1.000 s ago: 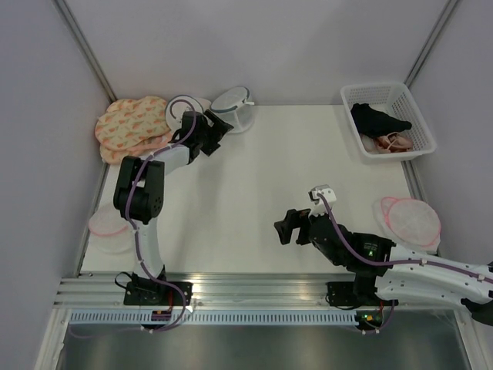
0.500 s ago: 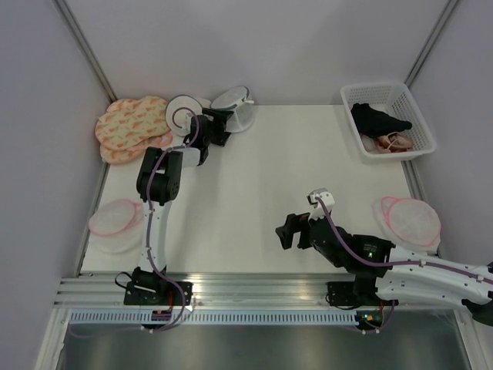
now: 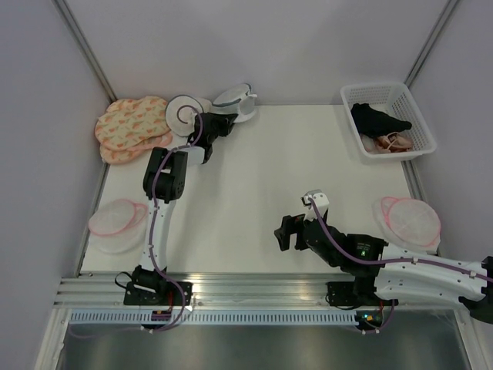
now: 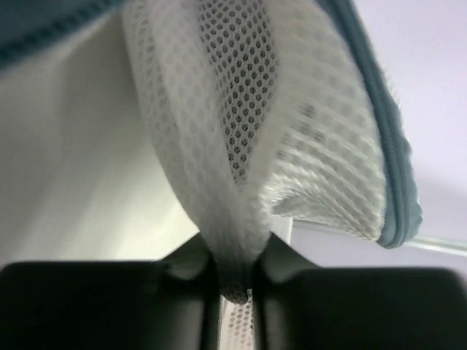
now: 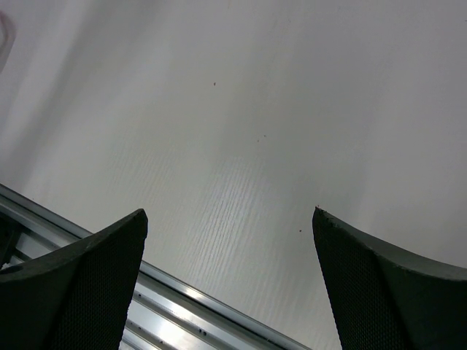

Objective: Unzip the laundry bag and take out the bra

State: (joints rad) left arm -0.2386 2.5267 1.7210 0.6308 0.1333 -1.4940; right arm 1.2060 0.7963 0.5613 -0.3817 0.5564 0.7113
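Laundry bag sits at the far left of the table, against the back wall, beside a flatter white round bag. The left gripper is on it: in the wrist view its jaws are pinched shut on a fold of the white mesh at the bag's side wall. The stretch of grey zipper rim that shows looks closed, and the pull is not in view, so I judge unzipping not yet begun. The right gripper hovers low over bare table near the front edge, well apart from the bag, jaws spread wide and holding nothing. The bra I cannot place — a black garment lies in the white basket at far right, but what the bag holds is not legible through the mesh. Left to do: find the pull, open the zipper, take out the contents.
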